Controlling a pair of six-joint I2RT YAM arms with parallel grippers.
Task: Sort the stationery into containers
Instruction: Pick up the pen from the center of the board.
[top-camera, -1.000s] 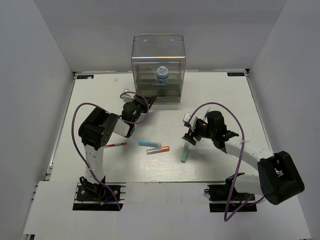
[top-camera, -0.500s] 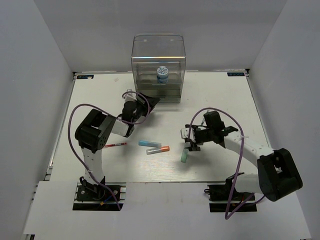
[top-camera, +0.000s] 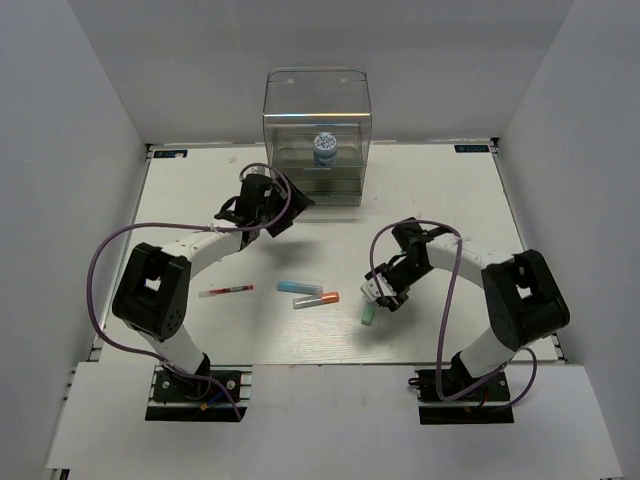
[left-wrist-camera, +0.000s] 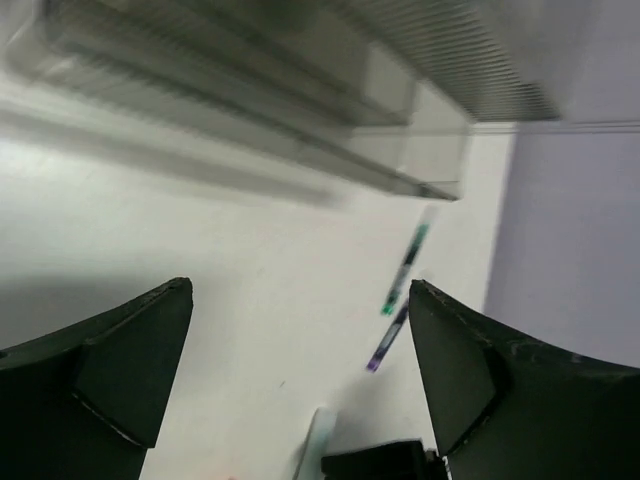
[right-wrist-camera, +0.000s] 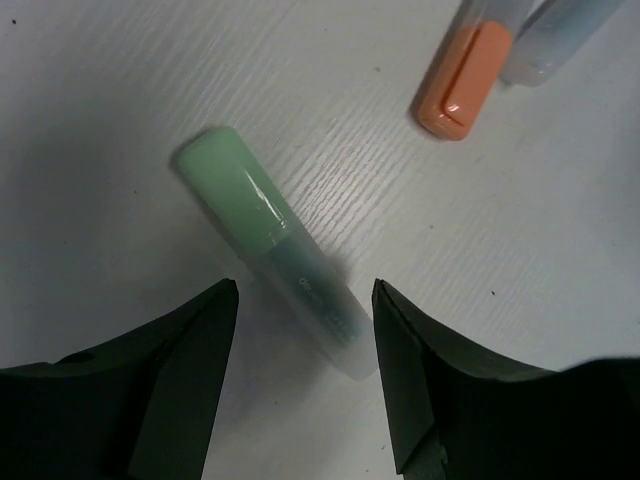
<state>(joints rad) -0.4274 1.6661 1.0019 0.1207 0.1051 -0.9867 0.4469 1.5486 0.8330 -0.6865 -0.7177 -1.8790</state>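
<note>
Inside open right claw (right-wrist-camera: 305, 292), pale-green marker (right-wrist-camera: 255, 215)

The left arm (top-camera: 150, 290) and right arm (top-camera: 520, 300) have white links and black joint housings. A purple cable (top-camera: 97, 262) trails behind each tool. The left tool (left-wrist-camera: 300, 285) and right tool (right-wrist-camera: 304, 285) have matte black, wedge-shaped fingers (left-wrist-camera: 110, 370).

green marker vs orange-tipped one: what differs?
Cap: the pale-green marker has a green cap, the orange-tipped marker an orange one. Pose: the green one lies alone between the right gripper's open jaws; the orange one lies next to the light-blue marker. Both lie flat on the table.
</note>
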